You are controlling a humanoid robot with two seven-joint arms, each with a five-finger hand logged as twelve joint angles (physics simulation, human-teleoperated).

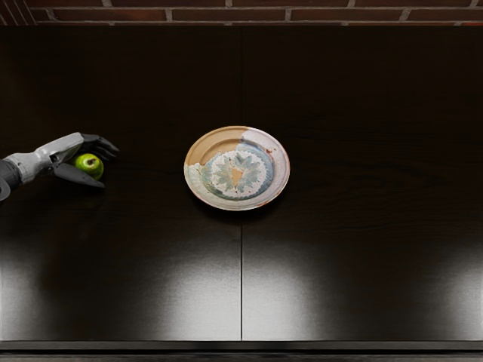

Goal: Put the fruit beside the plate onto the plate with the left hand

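Observation:
A small green apple (90,164) lies on the dark table at the far left, well left of the plate. The round ceramic plate (237,167), tan with a pale blue-and-white pattern, sits near the table's middle and has nothing on it. My left hand (93,161) comes in from the left edge on a grey forearm. Its dark fingers (104,145) reach over the apple's far side and the thumb (80,175) lies along its near side, so the hand cups the fruit. The fingers are still spread and do not look closed tight on it.
The table (339,249) is a dark glossy surface with a seam running front to back down its middle. A brick wall (241,11) runs along the far edge.

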